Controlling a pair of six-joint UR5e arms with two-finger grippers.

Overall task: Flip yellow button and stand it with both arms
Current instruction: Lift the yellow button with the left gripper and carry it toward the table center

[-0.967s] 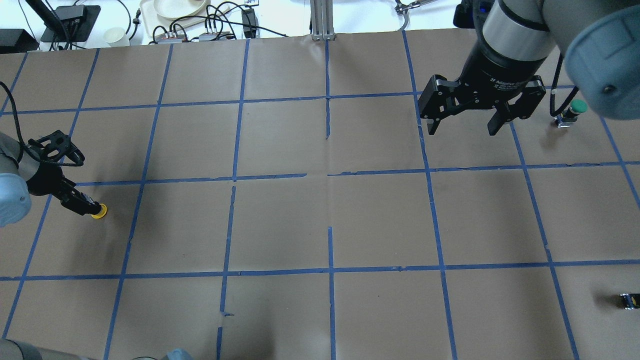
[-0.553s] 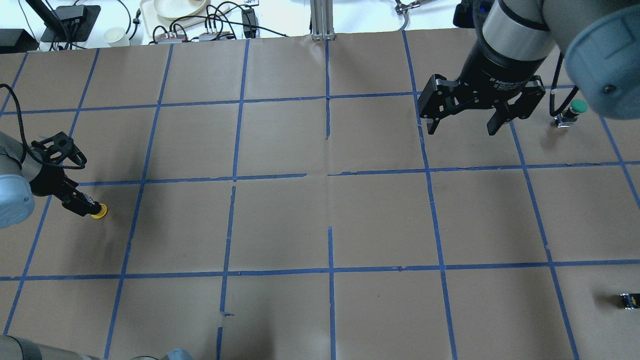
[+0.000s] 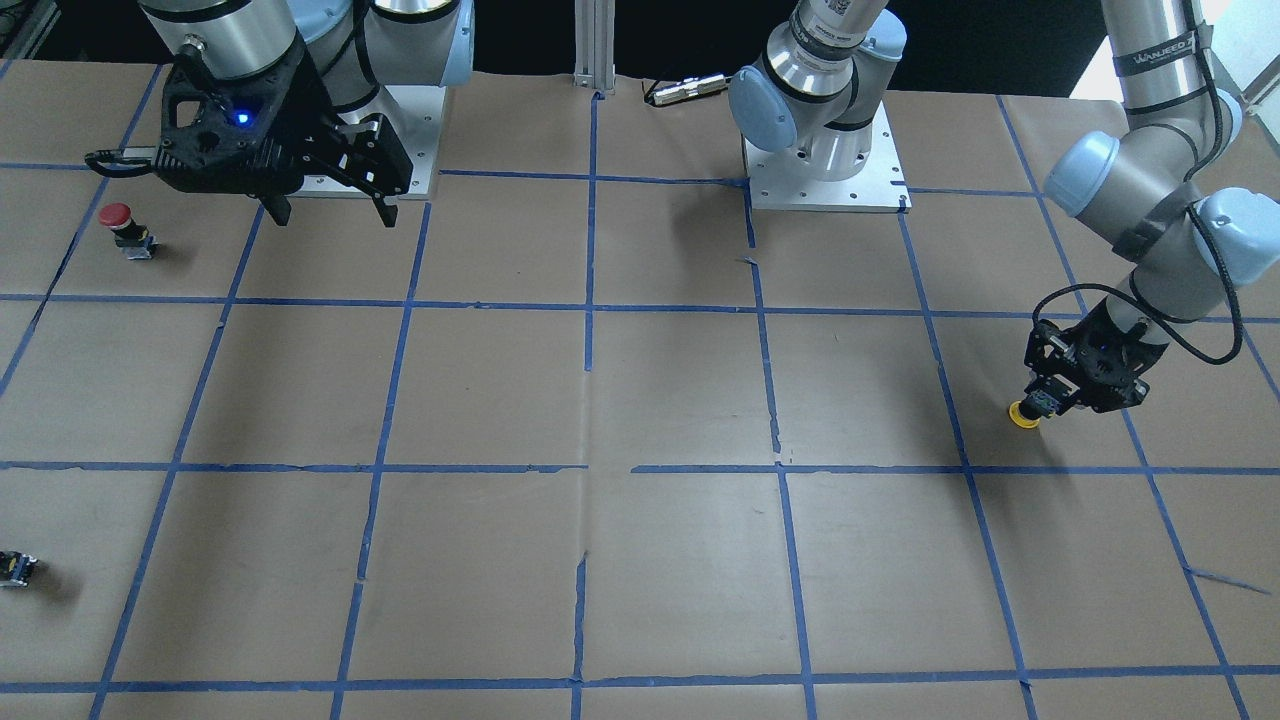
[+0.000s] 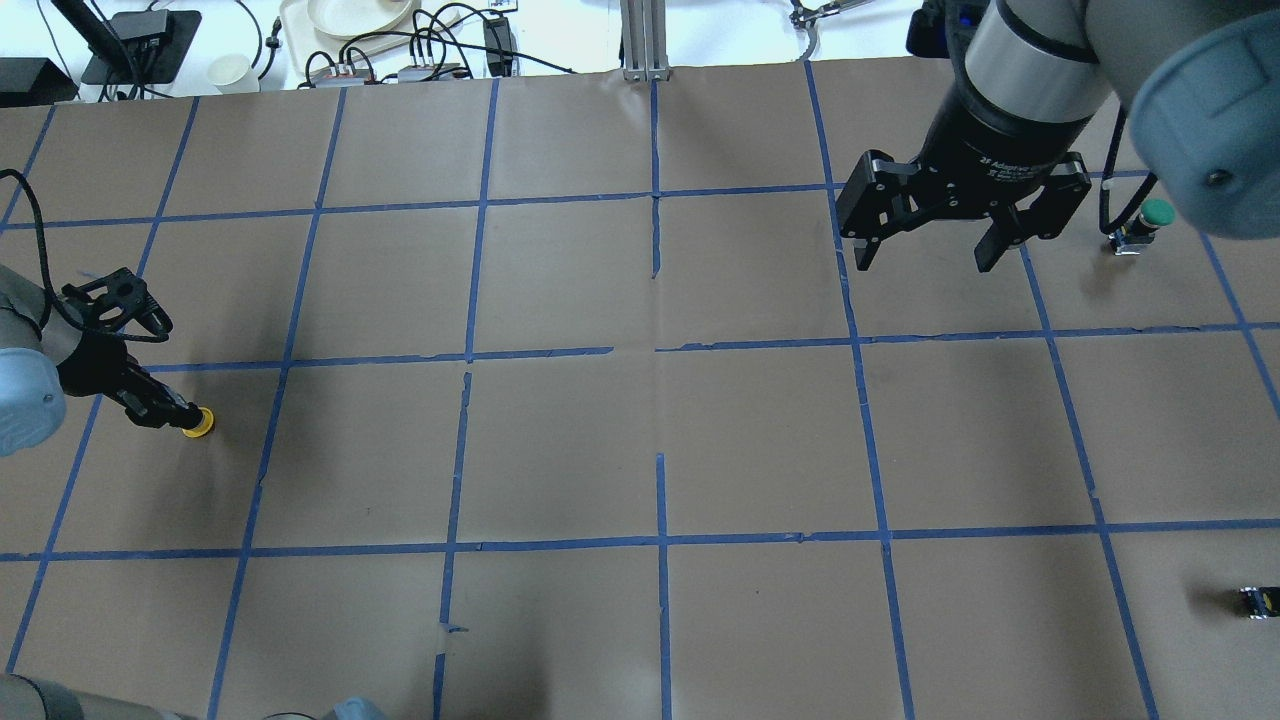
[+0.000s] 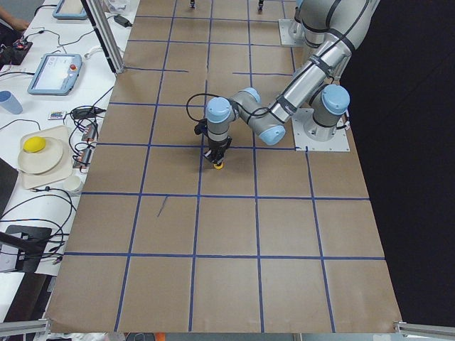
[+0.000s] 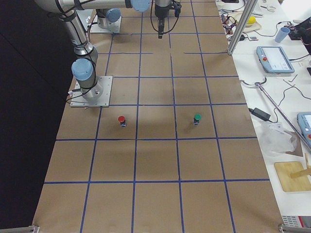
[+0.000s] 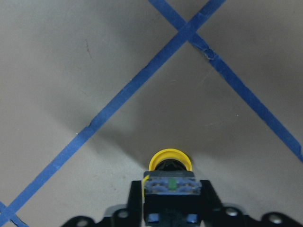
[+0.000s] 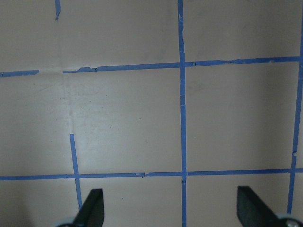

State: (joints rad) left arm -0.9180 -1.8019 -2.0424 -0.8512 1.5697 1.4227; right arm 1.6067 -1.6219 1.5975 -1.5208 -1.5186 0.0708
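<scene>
Grasp of the yellow button point(image 7: 170, 164) by the left gripper point(image 7: 170, 201). The black body of the button is between the closing fingers, and the yellow cap projects just beyond the fingertips, pointing away from the wrist and down toward the table point(image 4: 640, 430). Whether the cap touches the paper cannot be told. The same hold is seen from overhead, with the left gripper point(image 4: 172, 415) directly behind the yellow button point(image 4: 200, 423).

The right gripper point(image 4: 927, 262) is held wide open and empty, well apart from the button on the far side of the table. A green-capped button point(image 4: 1156, 212) stands just beside it, and a small black part point(image 4: 1255, 600) lies farther off.

The step in hand is judged to be the grasp of the button. It would be done well if the clamp on the flat sides of the body were kept firm, the cap were left exposed ahead of the fingertips, and the button were raised clear before any turn of the wrist.
</scene>
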